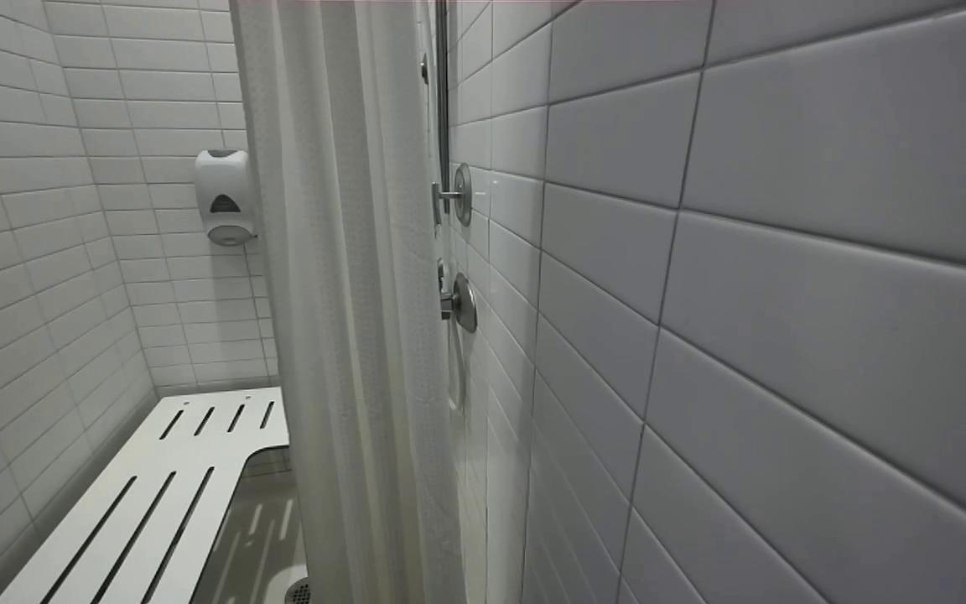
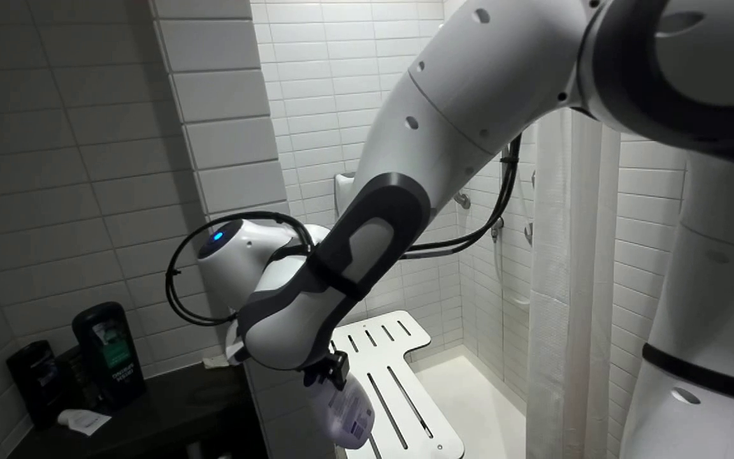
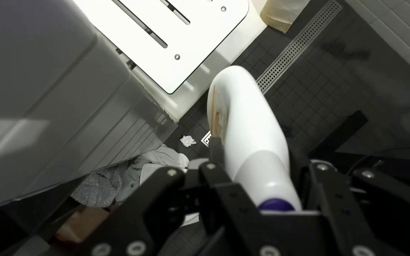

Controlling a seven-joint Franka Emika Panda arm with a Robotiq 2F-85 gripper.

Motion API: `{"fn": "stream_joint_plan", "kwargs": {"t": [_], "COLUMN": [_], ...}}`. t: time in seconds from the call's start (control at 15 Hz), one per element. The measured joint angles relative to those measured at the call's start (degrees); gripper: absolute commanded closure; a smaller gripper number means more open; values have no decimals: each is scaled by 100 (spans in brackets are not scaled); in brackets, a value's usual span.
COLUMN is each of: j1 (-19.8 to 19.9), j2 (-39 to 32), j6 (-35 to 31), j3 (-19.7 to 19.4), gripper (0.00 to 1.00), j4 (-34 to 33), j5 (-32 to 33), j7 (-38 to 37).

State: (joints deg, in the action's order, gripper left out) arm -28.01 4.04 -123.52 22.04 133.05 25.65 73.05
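Two dark bottles (image 2: 35, 379) are standing at left on a black surface (image 2: 172, 405) before a tiled wall (image 2: 128, 191), a white tube (image 2: 83, 419) lying near them. The right-hand bottle (image 2: 106, 350) is showing a green label (image 2: 116, 347), its lettering too blurred to read. Rightward, the gripper (image 2: 325, 375) is gripping a white bottle (image 2: 346, 414), which is hanging tilted, purple end up, its small print illegible. Behind it, a slotted white seat (image 2: 399, 408) is stretching away toward the far tiles (image 2: 322, 76), and farther right a pale curtain (image 2: 564, 287) is hanging in vertical folds.
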Motion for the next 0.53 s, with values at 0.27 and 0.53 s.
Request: {"fn": "stream_joint_plan", "kwargs": {"t": [0.27,0.53], "j1": [12,-24], "j2": [-672,-1268], "j6": [152,409], "j3": [100,312], "gripper": [81,81], "j4": [-480,-903], "j5": [140,140], "j7": [190,399]}}
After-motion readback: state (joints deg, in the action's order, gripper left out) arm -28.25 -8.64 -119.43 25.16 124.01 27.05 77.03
